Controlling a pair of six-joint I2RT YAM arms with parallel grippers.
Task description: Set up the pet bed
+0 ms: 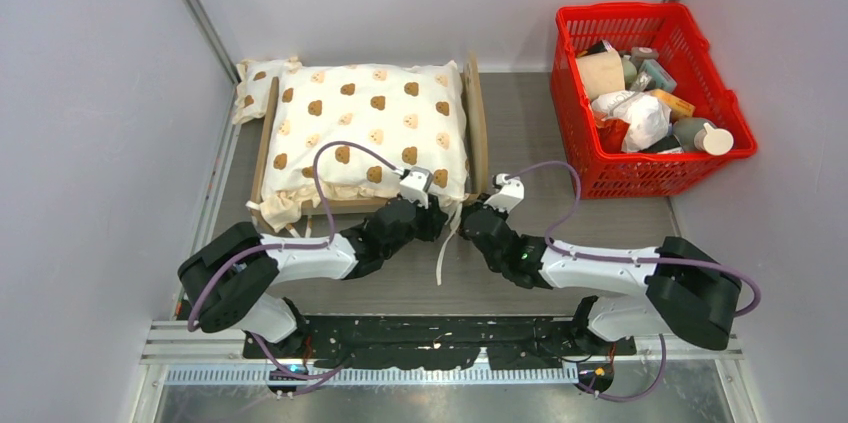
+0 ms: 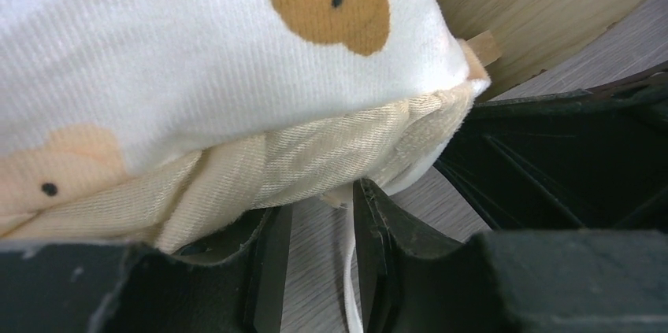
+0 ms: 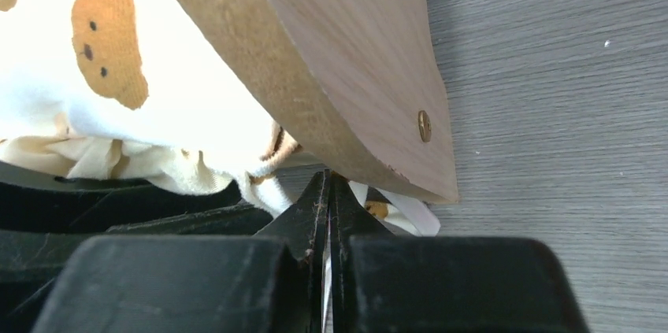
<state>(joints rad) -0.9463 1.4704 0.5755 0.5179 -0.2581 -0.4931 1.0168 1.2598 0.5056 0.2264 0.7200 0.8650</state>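
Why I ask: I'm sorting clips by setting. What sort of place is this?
Probably a robot test cell, not a home: plain white walls enclose a grey table, and a red basket holds mixed props.

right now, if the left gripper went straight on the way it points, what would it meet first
Most likely the cream ruffle of the bear-print cushion, just ahead of the left gripper; depth is hard to judge.

We locate the cushion (image 1: pixel 365 123) on the pet bed (image 1: pixel 478 123), left of centre on the table (image 1: pixel 520 273). The small pillow (image 1: pixel 255 88) lies at the bed's far left corner. The basket (image 1: pixel 562 93) stands to the right, apart. The left gripper (image 2: pixel 323 215) and right gripper (image 3: pixel 329 191) sit at the bed's near right corner.
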